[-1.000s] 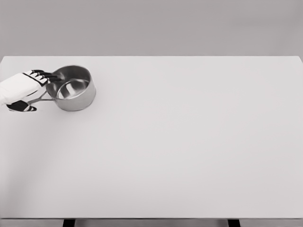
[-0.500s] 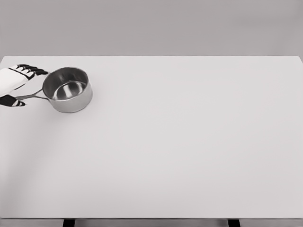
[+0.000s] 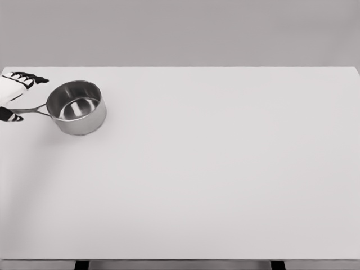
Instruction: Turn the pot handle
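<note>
A plain grey wall backs a wide white table [image 3: 225, 169], and the steel pot [image 3: 76, 107] stands upright near its far left corner, its thin handle [image 3: 31, 110] pointing left toward the frame's edge. Over the last second the pot has slid slightly leftward and the handle has swung from down-left to almost straight left, so the turn looks under way, with the left hand [image 3: 14, 95] drawn back to the picture's edge, fingers [image 3: 31, 78] spread above and thumb below the handle's end; whether they grip it I cannot tell. The table's left edge is close, while open room lies to the right and front.
</note>
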`<control>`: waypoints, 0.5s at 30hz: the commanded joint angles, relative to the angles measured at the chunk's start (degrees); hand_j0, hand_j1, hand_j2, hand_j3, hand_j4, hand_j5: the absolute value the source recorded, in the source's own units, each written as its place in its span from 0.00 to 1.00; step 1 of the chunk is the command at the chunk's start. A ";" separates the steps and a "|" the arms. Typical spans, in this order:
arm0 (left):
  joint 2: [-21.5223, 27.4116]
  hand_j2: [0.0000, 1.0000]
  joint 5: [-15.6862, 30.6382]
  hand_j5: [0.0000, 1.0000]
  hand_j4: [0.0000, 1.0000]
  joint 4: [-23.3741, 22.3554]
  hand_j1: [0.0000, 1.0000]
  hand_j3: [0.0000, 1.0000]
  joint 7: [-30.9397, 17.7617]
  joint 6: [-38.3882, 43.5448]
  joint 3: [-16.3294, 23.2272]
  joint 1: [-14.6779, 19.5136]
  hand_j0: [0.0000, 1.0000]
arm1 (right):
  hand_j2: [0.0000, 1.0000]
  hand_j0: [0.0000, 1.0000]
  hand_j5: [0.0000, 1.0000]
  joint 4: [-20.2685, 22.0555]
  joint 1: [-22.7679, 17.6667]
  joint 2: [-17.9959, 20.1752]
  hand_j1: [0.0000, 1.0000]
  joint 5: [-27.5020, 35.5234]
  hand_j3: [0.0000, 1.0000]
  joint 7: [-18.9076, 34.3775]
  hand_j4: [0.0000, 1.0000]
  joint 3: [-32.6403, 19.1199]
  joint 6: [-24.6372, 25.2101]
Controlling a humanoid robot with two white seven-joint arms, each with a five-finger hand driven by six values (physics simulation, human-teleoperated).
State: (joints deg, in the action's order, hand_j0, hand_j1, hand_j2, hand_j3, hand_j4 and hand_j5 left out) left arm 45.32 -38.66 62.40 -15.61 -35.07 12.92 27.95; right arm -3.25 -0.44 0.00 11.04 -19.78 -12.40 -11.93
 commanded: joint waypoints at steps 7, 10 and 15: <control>-0.15 1.00 -1.86 1.00 1.00 -2.46 1.00 1.00 0.05 0.07 0.00 1.32 1.00 | 1.00 1.00 1.00 0.00 0.00 0.00 1.00 0.04 1.00 0.01 1.00 0.00 -0.03; -0.23 1.00 -2.65 1.00 1.00 -2.55 1.00 1.00 0.05 0.07 0.27 1.93 1.00 | 1.00 1.00 1.00 0.00 0.00 0.00 1.00 0.04 1.00 0.01 1.00 0.00 -0.03; -2.25 1.00 -5.29 1.00 1.00 -5.10 1.00 1.00 0.05 0.07 0.36 4.13 1.00 | 1.00 1.00 1.00 0.00 0.00 0.00 1.00 0.04 1.00 0.01 1.00 0.00 -0.03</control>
State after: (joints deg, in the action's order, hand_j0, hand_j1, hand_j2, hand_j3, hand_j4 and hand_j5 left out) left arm 43.57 -43.44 57.93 -15.59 -35.08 13.25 32.08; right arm -3.25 -0.44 0.00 11.04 -19.78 -12.40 -11.93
